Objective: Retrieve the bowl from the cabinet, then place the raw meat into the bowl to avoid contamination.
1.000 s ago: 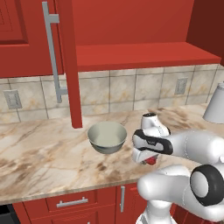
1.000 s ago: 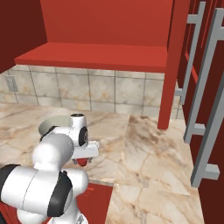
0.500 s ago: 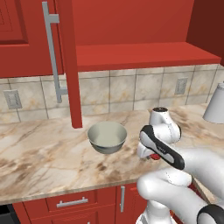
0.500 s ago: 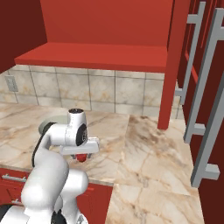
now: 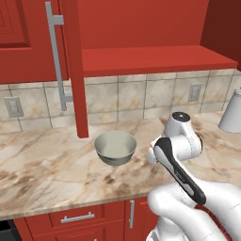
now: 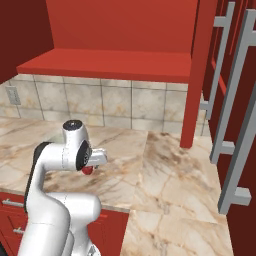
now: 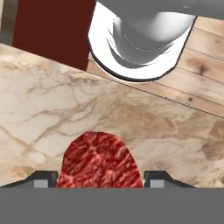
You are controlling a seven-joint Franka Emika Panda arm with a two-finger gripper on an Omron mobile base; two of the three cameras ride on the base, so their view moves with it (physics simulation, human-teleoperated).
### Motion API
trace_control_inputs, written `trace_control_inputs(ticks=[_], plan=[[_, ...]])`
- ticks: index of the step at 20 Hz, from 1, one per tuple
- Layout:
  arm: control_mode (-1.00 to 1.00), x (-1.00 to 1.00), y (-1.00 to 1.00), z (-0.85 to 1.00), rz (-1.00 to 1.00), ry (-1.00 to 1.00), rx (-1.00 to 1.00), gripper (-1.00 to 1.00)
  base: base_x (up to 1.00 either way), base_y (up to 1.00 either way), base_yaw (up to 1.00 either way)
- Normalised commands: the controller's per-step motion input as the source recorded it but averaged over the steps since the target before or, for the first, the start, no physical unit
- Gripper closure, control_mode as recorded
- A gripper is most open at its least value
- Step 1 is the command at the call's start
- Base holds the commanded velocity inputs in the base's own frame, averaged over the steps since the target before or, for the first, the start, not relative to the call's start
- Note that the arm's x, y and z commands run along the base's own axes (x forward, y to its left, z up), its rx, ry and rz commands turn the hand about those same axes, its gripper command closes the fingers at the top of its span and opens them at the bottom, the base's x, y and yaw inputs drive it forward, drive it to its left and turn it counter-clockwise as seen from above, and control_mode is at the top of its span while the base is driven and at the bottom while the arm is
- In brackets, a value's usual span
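One red lump, the meat [image 7: 99, 161], sits at 6 o'clock in the hand view, between the two dark fingertips [image 7: 43, 178], which stand apart on either side of it and press it. Its long axis appears to run from 6 towards 12 in that view, its rounded end pointing to 12, away from the hand. In the right base view a bit of it [image 6: 88, 170] peeps out beneath the gripper [image 6: 95, 162], low over the marble counter [image 6: 165, 170]; contact with the surface is hidden. The gripper's jaws are set fairly wide, about the lump's width, gripping it to carry it.

The bowl [image 5: 115, 147] stands upright on the counter, mouth up, at about 9 o'clock from the hand in the left base view, near but apart, and looks empty. It rests below the open cabinet [image 5: 155, 59], just beside the door's lower edge, probably set there for a short carry.
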Motion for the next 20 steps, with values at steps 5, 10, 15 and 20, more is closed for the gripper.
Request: trace_control_inputs(ticks=[5,10,15,20], plan=[[-1.0,0.0,0.13,0.51,0.0,-0.29,0.0,1.0,0.0,0.0,0.0],[-1.0,0.0,0.09,0.6,0.0,-0.18,0.02,1.0,0.0,0.0,0.0],[-1.0,0.0,0.19,0.51,0.0,-0.07,0.03,1.0,0.0,0.0,0.0],[-1.0,0.18,0.45,0.21,0.0,0.0,0.0,1.0,0.0,0.0,0.0]])
